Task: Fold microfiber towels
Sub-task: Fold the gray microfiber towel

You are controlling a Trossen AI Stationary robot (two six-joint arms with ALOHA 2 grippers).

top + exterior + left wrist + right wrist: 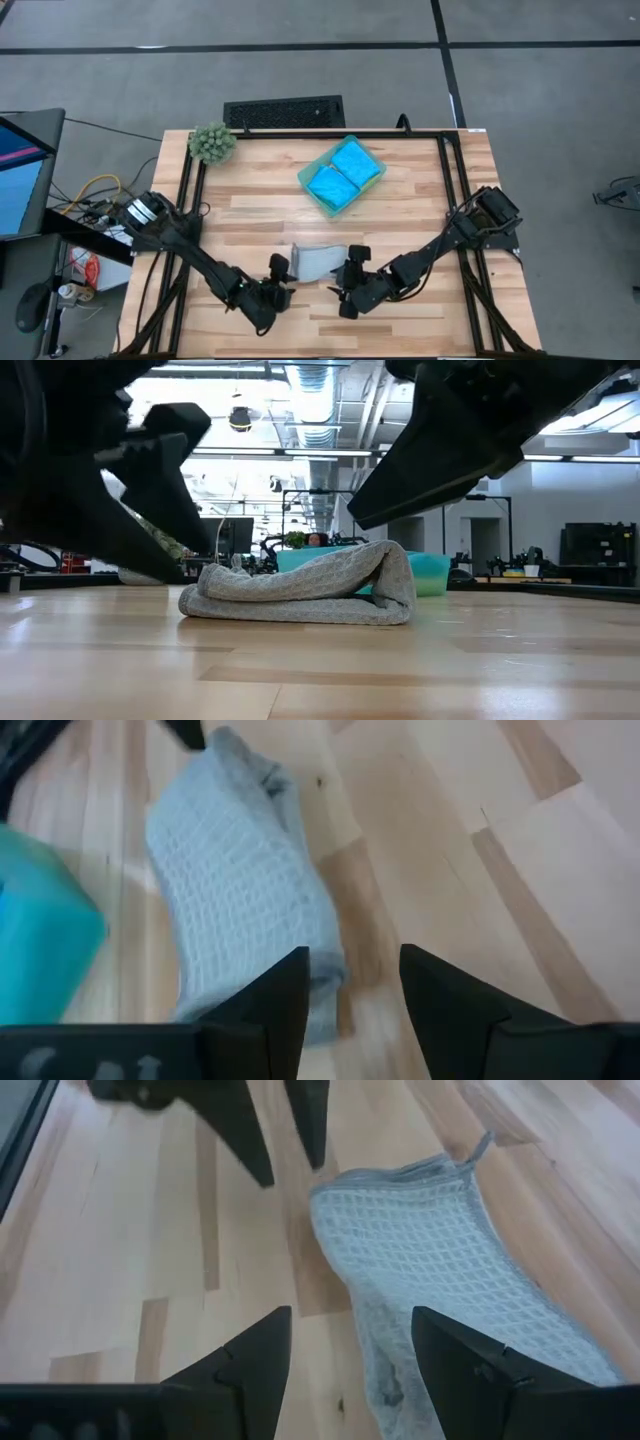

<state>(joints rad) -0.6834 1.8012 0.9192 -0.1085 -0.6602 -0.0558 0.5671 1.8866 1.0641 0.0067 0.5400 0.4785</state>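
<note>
Grey towel [318, 262] lies folded, long axis left-right, between left gripper [281, 281] and right gripper [347, 283], both open, empty, about equally near its ends.

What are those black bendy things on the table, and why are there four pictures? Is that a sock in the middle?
Those are two robot arms, each ending in a two-finger claw. One picture looks straight down from above, one peeks across the table top, and two come from little cameras on the arms' wrists. It isn't a sock: it's a grey towel, folded over, lying on the wooden table. The left gripper and the right gripper sit on either side of it, both open, holding nothing. Further back is a teal tray with two blue towels folded inside, and a fuzzy green plant ball in the corner.
</note>
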